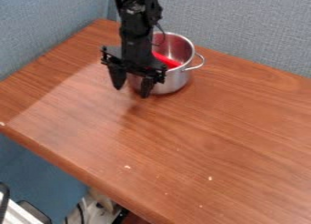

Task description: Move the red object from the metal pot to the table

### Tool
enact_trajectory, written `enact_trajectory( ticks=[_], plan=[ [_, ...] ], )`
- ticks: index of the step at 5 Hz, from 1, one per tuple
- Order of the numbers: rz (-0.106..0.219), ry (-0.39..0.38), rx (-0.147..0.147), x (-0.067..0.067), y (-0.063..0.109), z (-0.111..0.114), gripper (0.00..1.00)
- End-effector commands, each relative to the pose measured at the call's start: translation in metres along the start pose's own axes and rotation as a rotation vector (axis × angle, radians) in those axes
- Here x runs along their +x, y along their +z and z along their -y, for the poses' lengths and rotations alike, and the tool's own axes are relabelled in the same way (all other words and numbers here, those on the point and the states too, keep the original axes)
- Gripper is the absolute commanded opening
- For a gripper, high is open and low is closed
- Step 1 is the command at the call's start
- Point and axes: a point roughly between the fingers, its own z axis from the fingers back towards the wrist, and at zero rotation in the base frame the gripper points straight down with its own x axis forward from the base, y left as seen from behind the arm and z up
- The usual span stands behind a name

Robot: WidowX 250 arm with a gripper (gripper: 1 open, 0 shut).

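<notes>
Red object (165,59), bright red smooth chunk, lies inside small shiny steel metal pot (177,66) w/ loop side handles, near far edge of brown wood-grain table (183,146). Black claw (134,82) points down at pot's near-left side, fingers hanging in front of the pot wall & partly covering it. Red chunk shows just right of & behind the claw's body, still in the pot; contact can't be made out. Jaws look part-way spread, neither wide nor closed; can't tell if anything is gripped. Blue-grey wall (243,27) behind table.
</notes>
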Motion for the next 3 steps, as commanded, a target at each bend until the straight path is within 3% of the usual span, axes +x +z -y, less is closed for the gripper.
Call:
enact_trajectory(
  ticks=[1,3],
  plan=[
    [0.04,0.009,-0.008,0.017,0.0082,-0.0021,0.0],
    [0.05,-0.054,-0.027,0.0108,0.0053,-0.0105,0.0]
  ],
)
